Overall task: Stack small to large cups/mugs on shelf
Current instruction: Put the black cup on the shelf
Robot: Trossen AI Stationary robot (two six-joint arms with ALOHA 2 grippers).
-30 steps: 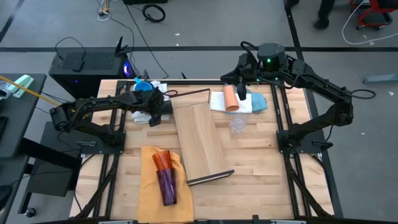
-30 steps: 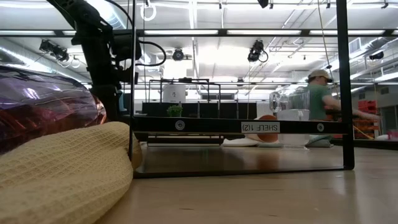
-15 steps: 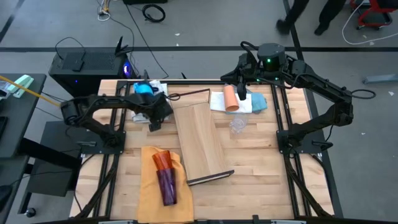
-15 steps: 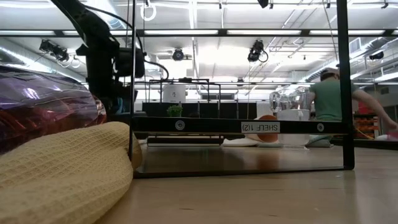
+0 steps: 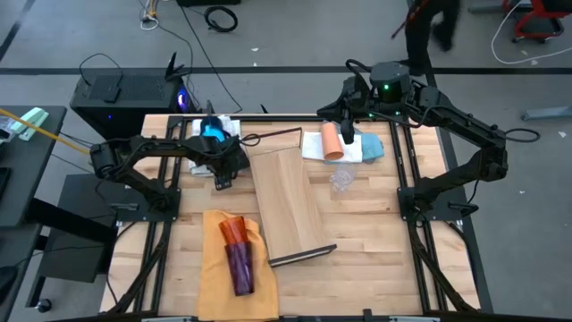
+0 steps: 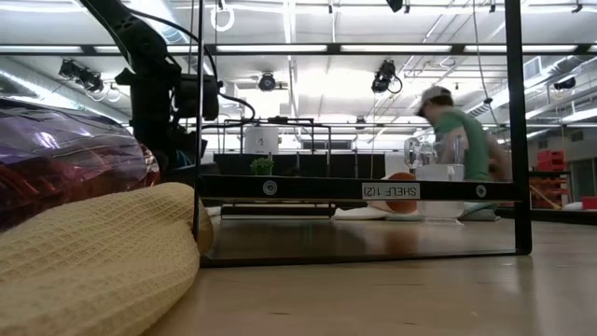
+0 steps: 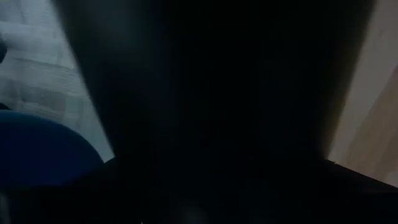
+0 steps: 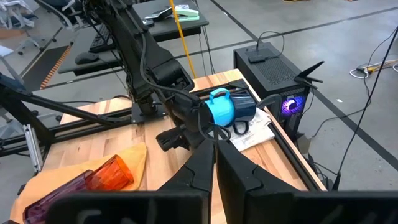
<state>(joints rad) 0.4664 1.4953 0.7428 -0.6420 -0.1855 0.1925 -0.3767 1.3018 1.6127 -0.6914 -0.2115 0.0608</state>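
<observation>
Apparently opening the job with a first pick at the left. Hovering the left gripper [image 5: 223, 168] low at five o'clock of the blue mug [image 5: 212, 131], just beside it; fairly wide. Showing the blue mug on a white cloth [image 5: 231, 120] at ten o'clock of the shelf [image 5: 286, 201], touching a navy mug [image 8: 244, 107]. Keeping the orange tumbler [image 5: 234, 231] and purple tumbler [image 5: 241, 266] lying end to end on a yellow cloth [image 5: 213, 282] at seven o'clock. Carrying nothing on the shelf so far, so judging the task barely begun. Resting a peach cup [image 5: 332, 140] on its side at one o'clock, a clear cup [image 5: 340, 182] at three o'clock. Parking the right gripper [image 8: 216, 149] pinched narrow and empty beside the peach cup. Calling next, probably, for squaring over one mug, closing firmly, then lifting clear of its neighbour.
</observation>
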